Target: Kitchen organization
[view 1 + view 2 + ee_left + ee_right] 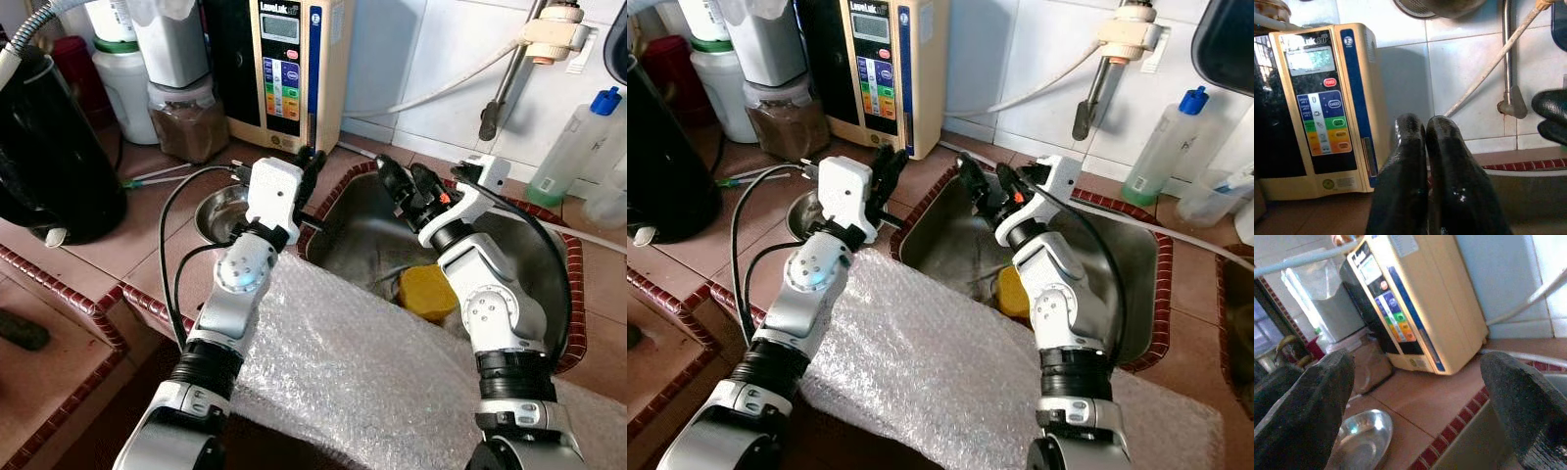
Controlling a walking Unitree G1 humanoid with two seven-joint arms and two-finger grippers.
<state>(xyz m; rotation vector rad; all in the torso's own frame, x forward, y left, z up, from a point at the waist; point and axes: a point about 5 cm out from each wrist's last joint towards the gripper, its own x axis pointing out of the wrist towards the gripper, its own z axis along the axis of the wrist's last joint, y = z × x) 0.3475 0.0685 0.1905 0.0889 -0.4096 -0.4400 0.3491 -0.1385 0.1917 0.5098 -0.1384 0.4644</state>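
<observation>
Head cameras overlook sink (549, 284); wrist cameras face purifier (1317, 107).

Open steel sink basin (509, 264): room in the middle; blocky yellow sponge (427, 292) sits near the front wall. Right gripper (404, 186), fingers spread, over the basin's back left corner. Left gripper (310, 168), fingers pressed together, well above the red tile rim. Behind them the cream water-ioniser box (294, 69) blocks the counter. Small steel bowl (221, 211) left of the sink. Bubble wrap sheet (372, 382) covers the front edge.
</observation>
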